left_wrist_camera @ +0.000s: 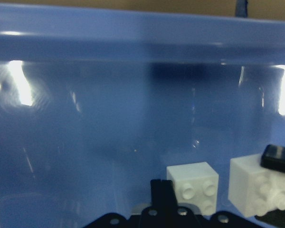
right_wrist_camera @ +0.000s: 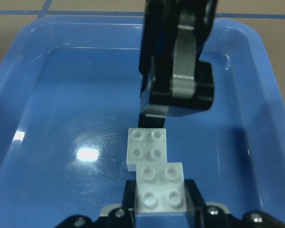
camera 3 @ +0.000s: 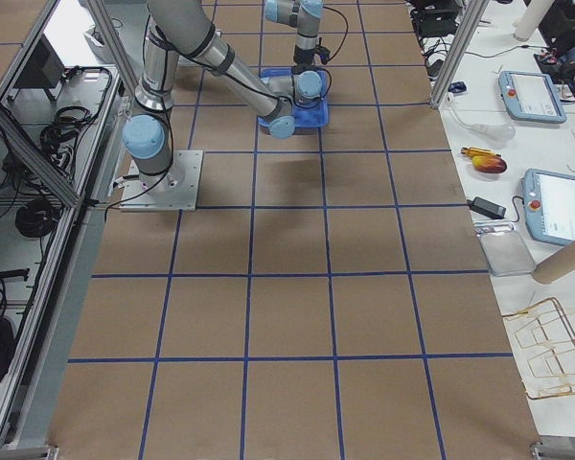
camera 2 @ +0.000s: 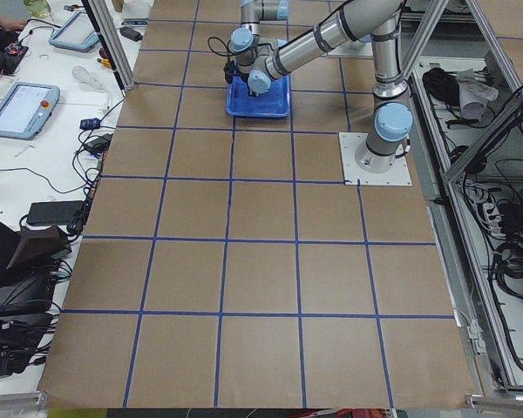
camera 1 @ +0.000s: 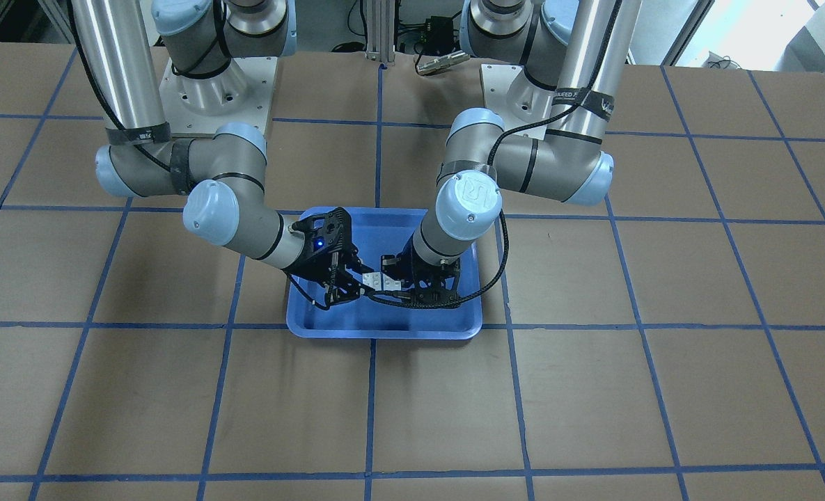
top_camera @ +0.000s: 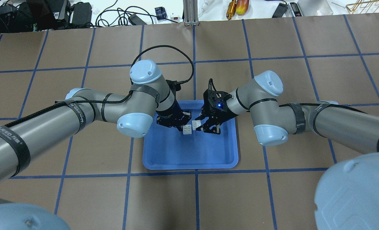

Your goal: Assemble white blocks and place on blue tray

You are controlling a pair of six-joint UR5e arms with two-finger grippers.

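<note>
The blue tray (top_camera: 189,164) lies at the table's middle; its rim also shows in the front view (camera 1: 384,332). Both grippers are down inside it, facing each other. My left gripper (top_camera: 185,127) is shut empty, its fingertips against one white block (top_camera: 186,129). My right gripper (top_camera: 199,124) is shut on the other white block (top_camera: 195,124). In the right wrist view my block (right_wrist_camera: 160,189) sits at the bottom, and the left one (right_wrist_camera: 146,148) is just beyond it, offset sideways, corners nearly touching. Both show studs in the left wrist view (left_wrist_camera: 192,184).
The table is brown board with a blue tape grid. The tray's raised walls (right_wrist_camera: 61,40) ring both grippers. Cables and tools lie beyond the far edge (top_camera: 237,6). Tablets sit on side benches (camera 3: 556,206).
</note>
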